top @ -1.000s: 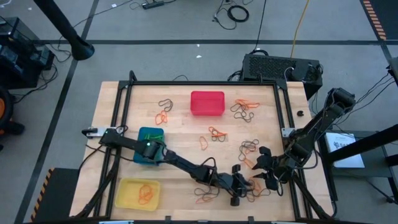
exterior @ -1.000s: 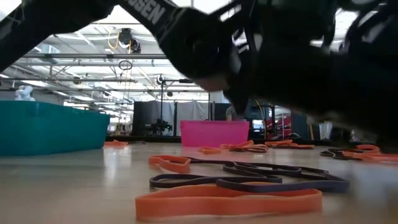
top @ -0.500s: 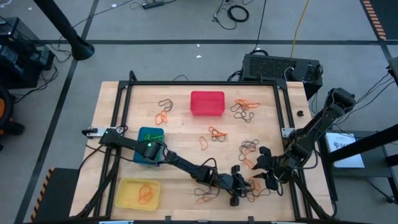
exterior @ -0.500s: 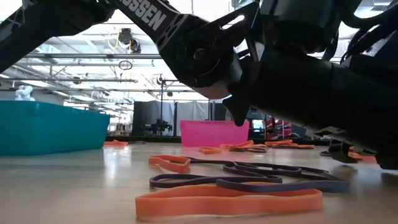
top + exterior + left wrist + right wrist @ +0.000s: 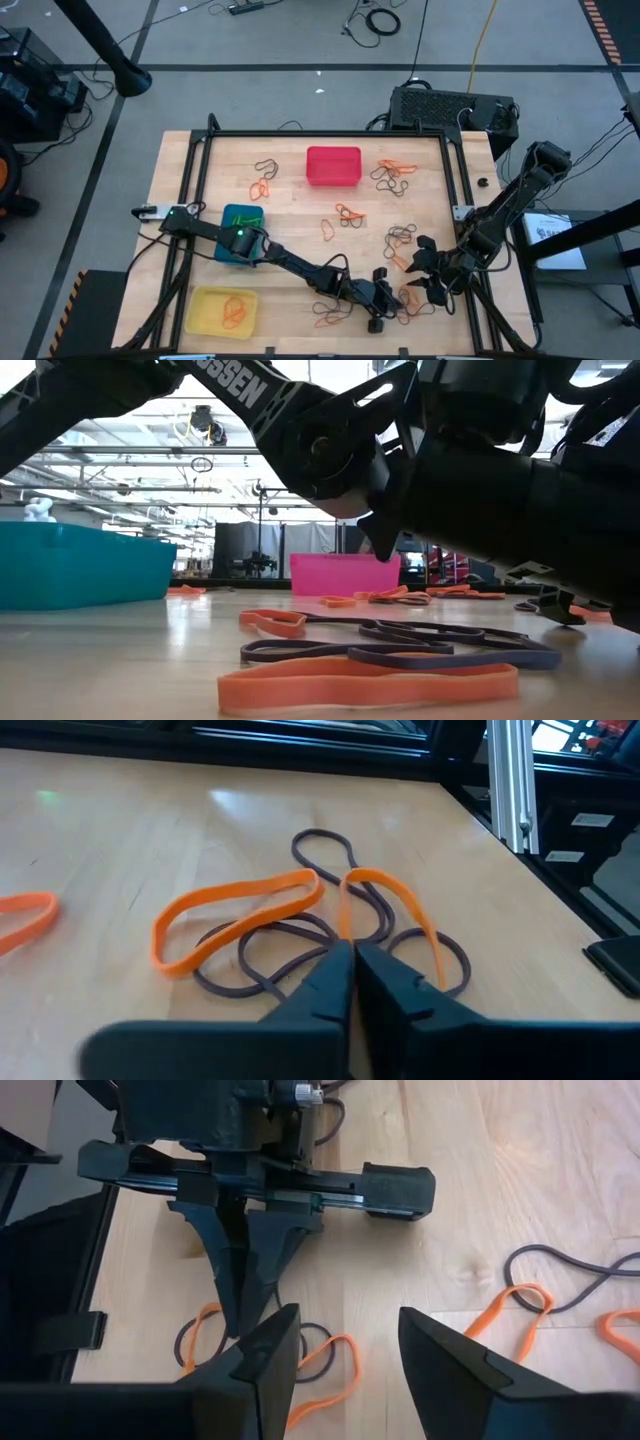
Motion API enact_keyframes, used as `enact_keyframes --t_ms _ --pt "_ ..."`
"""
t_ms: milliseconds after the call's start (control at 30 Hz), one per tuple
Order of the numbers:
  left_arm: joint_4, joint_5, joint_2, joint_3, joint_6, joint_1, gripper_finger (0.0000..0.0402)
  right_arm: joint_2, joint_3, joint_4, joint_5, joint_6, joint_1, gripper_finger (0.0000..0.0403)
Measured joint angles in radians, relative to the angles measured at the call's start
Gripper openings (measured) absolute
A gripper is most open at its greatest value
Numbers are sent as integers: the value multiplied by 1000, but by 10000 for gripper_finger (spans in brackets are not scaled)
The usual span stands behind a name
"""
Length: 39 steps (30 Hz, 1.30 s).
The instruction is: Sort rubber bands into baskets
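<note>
Orange and dark rubber bands [image 5: 345, 213] lie scattered over the wooden table. The red basket [image 5: 333, 165] stands at the far middle. The blue basket [image 5: 240, 232] is at the left, partly under my left arm, and the yellow basket [image 5: 222, 310] with orange bands is at the near left. My left gripper [image 5: 352, 952] reaches low over a tangle of orange and dark bands [image 5: 300, 920] at the near right and is shut on an orange rubber band. My right gripper [image 5: 347, 1320] hovers open just right of it [image 5: 414, 273], holding nothing. My left gripper pinches a raised stretch of an orange rubber band [image 5: 345, 925] between the free ends of its two fingers. The fingers come in low and slanting down, from the table's left. The rest of the band [image 5: 410, 915] lies on the table, crossing the dark bands.
A black frame rail [image 5: 455, 190] runs along the table's right side close to both grippers. More band clusters lie near the red basket [image 5: 395, 172] and at the far left [image 5: 263, 183]. A black box [image 5: 450, 108] stands beyond the far right corner.
My left gripper has stayed over the tangle at the near right and has shut on the orange rubber band. The bands on the table lie as before.
</note>
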Motion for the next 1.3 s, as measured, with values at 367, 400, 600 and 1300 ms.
enact_keyframes --t_ms 367,400,600,1300 --pt "18 0 -8 0 64 0 4 0 0 0 0 22 0 164" --pt "19 -1 -13 0 77 0 4 0 0 0 0 22 0 164" --pt "-51 -7 -65 0 140 -6 3 0 0 -1 -1 22 0 164" --pt "-1157 -414 -456 -1 58 -164 2 0 0 -7 57 -81 2 164"
